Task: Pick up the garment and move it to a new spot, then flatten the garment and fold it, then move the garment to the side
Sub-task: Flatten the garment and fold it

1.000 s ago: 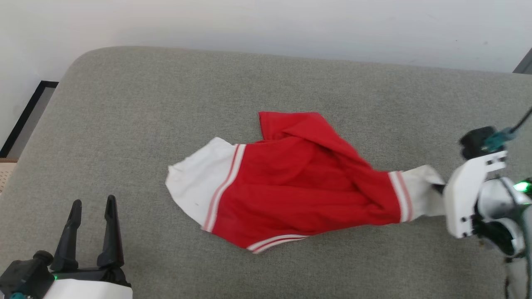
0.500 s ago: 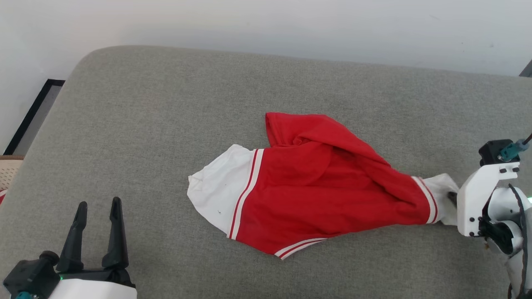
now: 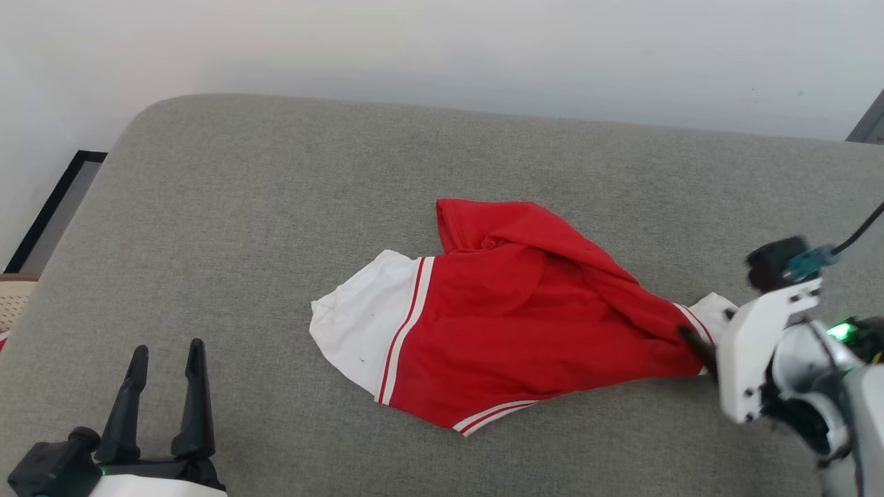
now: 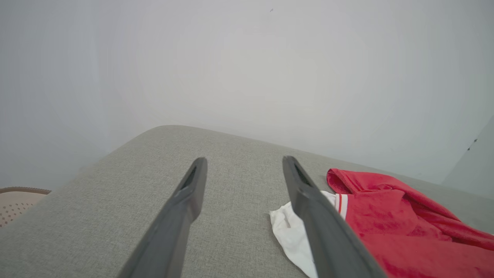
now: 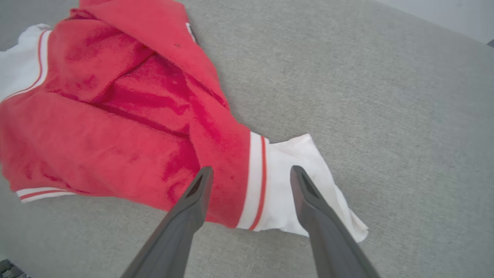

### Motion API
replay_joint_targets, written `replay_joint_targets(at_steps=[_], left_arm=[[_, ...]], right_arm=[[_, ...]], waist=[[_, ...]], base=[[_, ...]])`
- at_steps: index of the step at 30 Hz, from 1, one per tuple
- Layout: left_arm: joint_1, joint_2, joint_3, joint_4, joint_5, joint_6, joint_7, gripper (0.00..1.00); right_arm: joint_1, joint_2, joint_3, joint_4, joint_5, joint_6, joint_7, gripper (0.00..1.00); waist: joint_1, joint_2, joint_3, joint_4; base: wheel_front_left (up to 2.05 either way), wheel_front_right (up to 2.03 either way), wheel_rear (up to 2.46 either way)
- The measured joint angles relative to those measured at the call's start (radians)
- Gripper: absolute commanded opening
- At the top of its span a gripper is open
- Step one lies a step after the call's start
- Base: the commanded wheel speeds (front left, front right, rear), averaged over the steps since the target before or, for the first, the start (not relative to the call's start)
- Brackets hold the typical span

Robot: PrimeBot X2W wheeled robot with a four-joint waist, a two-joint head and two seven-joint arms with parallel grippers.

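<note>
Right gripper (image 5: 249,172) has sprung wide, releasing the garment (image 3: 525,324), whose white right-hand sleeve lies just beneath its spread jaws.

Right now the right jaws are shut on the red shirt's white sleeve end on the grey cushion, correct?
Not quite: the right jaws stand open over the white sleeve end of the red shirt on the grey cushion; the right wrist view shows it.

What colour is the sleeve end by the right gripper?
White sleeve end, edged with red-and-white stripes against the red garment; right wrist view shows it best.
</note>
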Motion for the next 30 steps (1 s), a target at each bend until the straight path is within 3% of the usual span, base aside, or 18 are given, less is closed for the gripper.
replay_joint_targets(at_steps=[5, 11, 23, 24, 25, 30], left_arm=[[0.001, 0.002, -0.007, -0.001, -0.006, 0.0, 0.0, 1.0], [-0.009, -0.001, -0.019, 0.0, -0.007, 0.0, 0.0, 1.0], [-0.045, -0.01, -0.028, 0.006, -0.018, 0.0, 0.0, 1.0], [-0.046, -0.012, -0.027, 0.007, -0.018, 0.0, 0.0, 1.0], [-0.046, -0.014, -0.027, 0.008, -0.018, 0.0, 0.0, 1.0], [-0.059, -0.017, -0.031, 0.01, -0.018, 0.0, 0.0, 1.0]], right_arm=[[0.063, 0.01, 0.046, -0.126, 0.032, 0.0, 0.085, 1.0], [0.08, 0.017, 0.088, -0.16, 0.006, 0.0, 0.109, 1.0], [-0.058, 0.003, 0.238, 0.092, -0.078, 0.0, 0.018, 1.0], [-0.07, 0.005, 0.249, 0.122, -0.069, 0.0, 0.012, 0.45], [-0.081, 0.005, 0.263, 0.145, -0.063, 0.0, 0.005, 0.0], [-0.14, 0.006, 0.287, 0.188, -0.013, 0.0, -0.01, 0.0]], waist=[[-0.0001, 0.0, 0.003, 0.005], [0.0, 0.0, 0.022, 0.02], [0.0, 0.0, 0.073, 0.065], [0.0, 0.0, 0.076, 0.068], [0.0, 0.0, 0.078, 0.07], [0.0, 0.0, 0.085, 0.082]], base=[[0.0, 0.0, 0.0], [0.0, 0.0, 0.0], [0.0, 0.0, 0.0], [0.0, 0.0, 0.0], [0.0, 0.0, 0.0], [0.0, 0.0, 0.0]])
